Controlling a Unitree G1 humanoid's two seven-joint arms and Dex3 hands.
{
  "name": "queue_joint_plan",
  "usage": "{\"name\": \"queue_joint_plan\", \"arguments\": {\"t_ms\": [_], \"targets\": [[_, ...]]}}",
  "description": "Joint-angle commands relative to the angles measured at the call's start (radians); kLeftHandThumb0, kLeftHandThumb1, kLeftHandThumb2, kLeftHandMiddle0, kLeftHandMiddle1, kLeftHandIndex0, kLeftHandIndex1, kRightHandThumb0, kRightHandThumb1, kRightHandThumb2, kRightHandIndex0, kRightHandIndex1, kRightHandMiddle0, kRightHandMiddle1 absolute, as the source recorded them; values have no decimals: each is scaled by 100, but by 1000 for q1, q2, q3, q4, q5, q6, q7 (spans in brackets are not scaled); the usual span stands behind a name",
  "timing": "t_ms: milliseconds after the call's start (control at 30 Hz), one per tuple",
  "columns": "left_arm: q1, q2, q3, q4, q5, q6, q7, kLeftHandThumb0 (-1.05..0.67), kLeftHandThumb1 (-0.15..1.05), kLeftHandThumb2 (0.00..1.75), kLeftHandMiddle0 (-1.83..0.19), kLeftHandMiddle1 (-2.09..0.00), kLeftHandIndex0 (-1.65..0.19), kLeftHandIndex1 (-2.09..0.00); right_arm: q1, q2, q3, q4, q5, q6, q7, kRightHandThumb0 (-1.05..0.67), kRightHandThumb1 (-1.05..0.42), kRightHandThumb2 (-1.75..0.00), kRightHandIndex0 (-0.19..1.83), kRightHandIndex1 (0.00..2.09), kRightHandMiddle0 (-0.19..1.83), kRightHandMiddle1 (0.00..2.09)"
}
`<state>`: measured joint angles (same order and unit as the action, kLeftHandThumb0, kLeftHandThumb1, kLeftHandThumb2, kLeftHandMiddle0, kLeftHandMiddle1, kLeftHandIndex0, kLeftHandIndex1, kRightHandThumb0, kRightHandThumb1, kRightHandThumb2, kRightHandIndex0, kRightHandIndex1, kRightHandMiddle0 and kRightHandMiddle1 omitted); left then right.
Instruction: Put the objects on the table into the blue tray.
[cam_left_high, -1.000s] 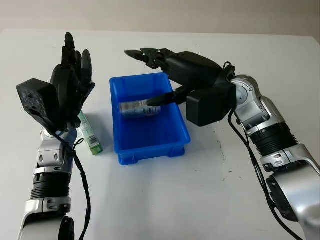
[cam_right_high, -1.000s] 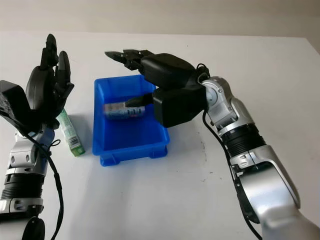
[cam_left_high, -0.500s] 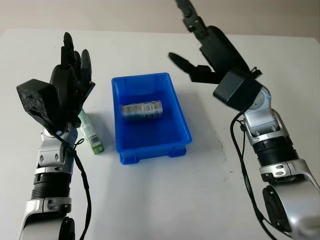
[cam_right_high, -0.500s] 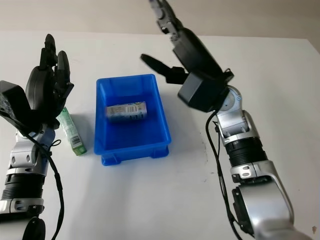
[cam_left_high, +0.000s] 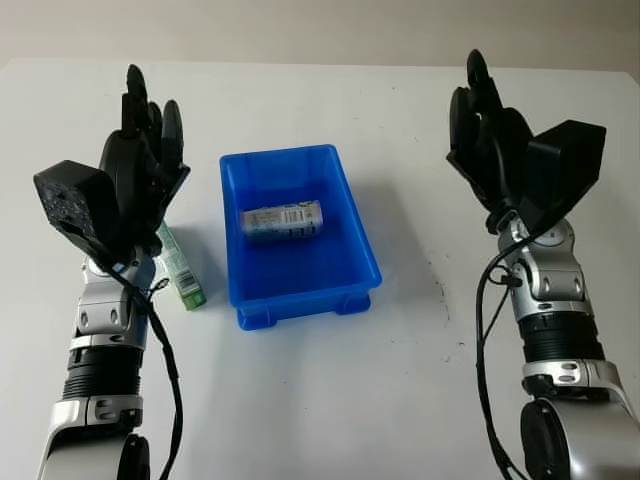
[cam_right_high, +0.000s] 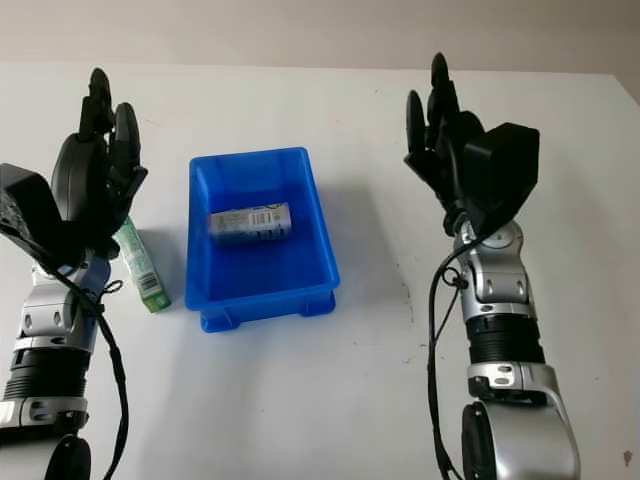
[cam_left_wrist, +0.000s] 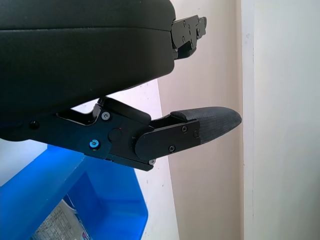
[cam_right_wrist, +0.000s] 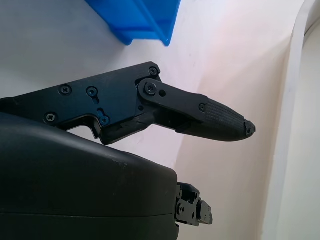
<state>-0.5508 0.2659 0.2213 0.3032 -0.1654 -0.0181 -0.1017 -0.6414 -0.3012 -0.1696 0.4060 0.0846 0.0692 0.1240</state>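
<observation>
Blue tray (cam_left_high: 352, 220) with silver-labelled can (cam_left_high: 284, 219) lying inside; green carton (cam_left_high: 181, 266) beside it; both hands empty, unclenched.

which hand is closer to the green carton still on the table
Left. The left hand is raised right above the green carton, partly covering it. The right hand is held up to the right of the blue tray.
</observation>
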Motion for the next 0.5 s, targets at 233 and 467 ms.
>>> {"name": "queue_joint_plan", "arguments": {"t_ms": [233,467], "targets": [[-1,7,0,-1,6,-5,-5,-68,105,63,19,-1,19,0,43,41,1,-53,9,-13,-25,-73,-105,-75,-19,0,-19,0],[10,11,1,-10,15,-7,1,-68,105,63,19,-1,19,0,31,42,0,-45,18,-9,-9,-74,-105,-73,-19,0,-19,0]]}}
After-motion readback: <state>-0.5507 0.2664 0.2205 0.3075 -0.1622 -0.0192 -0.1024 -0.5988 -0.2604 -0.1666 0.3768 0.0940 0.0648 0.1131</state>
